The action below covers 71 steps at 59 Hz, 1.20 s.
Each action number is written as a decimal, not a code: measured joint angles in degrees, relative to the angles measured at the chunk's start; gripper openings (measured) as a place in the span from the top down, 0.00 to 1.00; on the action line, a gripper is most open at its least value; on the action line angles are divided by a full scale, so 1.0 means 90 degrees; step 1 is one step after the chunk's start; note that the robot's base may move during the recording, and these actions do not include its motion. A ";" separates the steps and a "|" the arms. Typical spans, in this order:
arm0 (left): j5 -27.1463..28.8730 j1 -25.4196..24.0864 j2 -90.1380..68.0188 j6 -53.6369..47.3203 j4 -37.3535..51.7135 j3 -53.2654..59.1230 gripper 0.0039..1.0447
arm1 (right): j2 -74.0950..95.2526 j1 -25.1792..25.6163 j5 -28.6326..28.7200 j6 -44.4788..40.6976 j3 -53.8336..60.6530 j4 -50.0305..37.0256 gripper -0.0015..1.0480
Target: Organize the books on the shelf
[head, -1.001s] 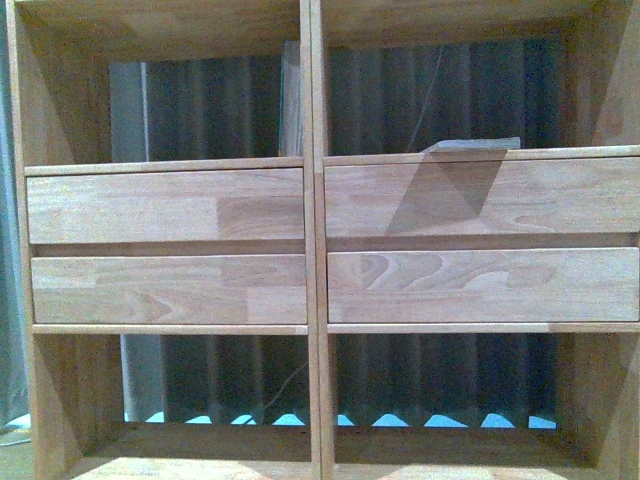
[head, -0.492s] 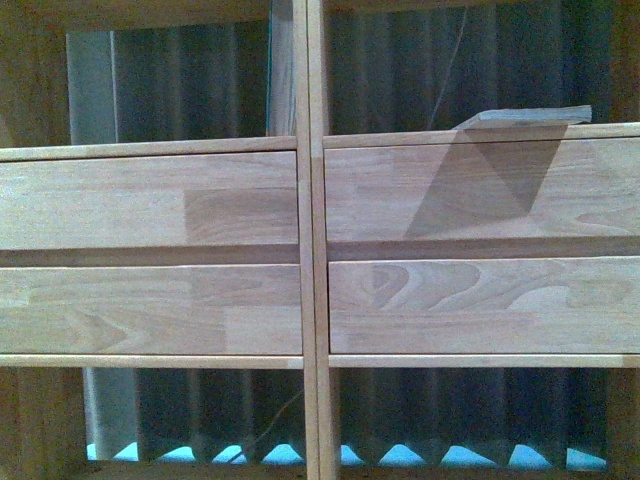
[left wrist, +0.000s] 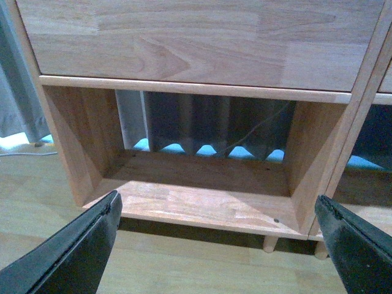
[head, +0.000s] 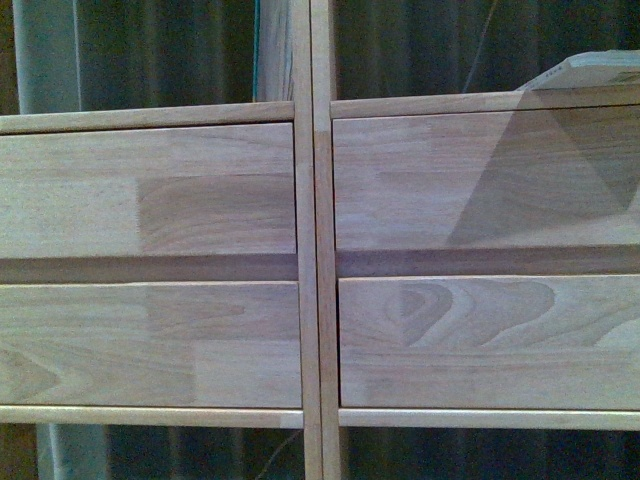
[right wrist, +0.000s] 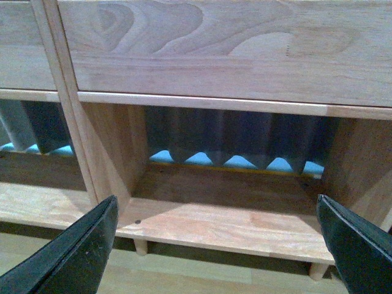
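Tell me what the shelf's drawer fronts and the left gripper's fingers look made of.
Drawer fronts: light wood, apparently jointed from short staves, with visible grain and block seams; smooth matte finish. Left gripper's fingers: black, faintly textured and matte, probably plastic or rubber-coated; the view can't settle which.

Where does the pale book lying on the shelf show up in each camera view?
Front view: the book lies at the top right edge, on the board above the right drawers.
Left wrist view: not in it.
Right wrist view: not in it.
Shared landmark: the shelf's double central upright.
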State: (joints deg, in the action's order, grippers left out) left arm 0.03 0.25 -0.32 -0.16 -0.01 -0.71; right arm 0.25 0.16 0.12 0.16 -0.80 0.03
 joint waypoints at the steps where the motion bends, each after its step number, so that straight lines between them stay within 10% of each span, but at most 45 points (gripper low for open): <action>1: -0.0002 0.0000 0.0000 0.0000 0.0000 0.0000 0.07 | 0.0000 0.0000 0.0000 0.0000 0.0000 0.0000 0.07; 71: -0.0002 0.0000 0.0002 0.0000 0.0000 0.0000 0.07 | 0.0000 0.0000 0.0002 0.0002 0.0000 0.0000 0.07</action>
State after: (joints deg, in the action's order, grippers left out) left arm 0.01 0.25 -0.30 -0.16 -0.01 -0.71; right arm 0.25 0.16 0.14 0.19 -0.80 0.03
